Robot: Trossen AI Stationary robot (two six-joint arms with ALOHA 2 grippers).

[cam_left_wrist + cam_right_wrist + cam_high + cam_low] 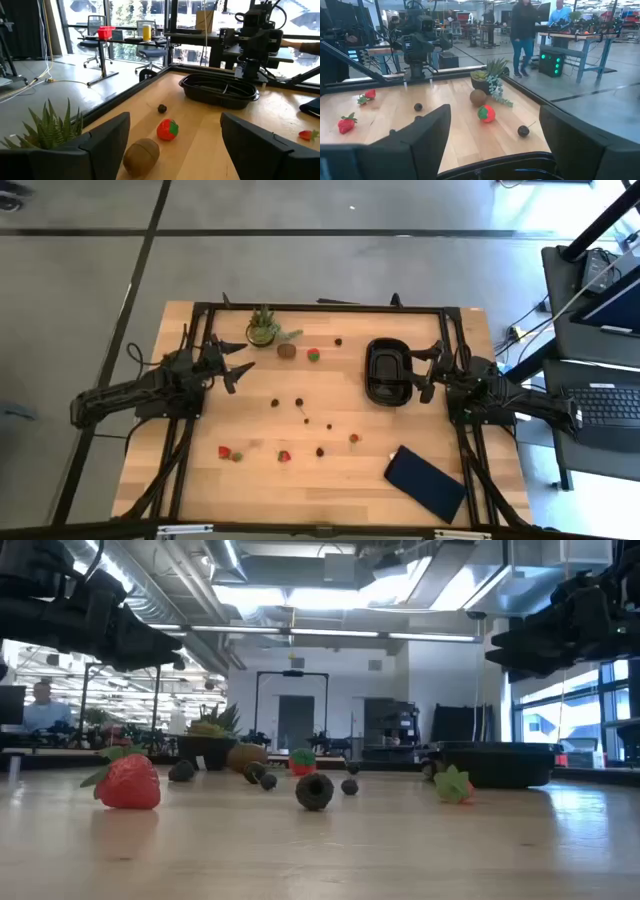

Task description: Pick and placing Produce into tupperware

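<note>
The bench (330, 480) carries scattered produce (300, 402) mid-surface; the empty tupperware (388, 372) sits near its right edge. Left gripper (235, 363) and right gripper (428, 370) hover, fingers spread, holding nothing.

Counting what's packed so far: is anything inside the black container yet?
The tupperware looks empty from above: only its glossy black floor shows, and no produce. The right tool hangs open over its right rim, covering a little of that side.
</note>
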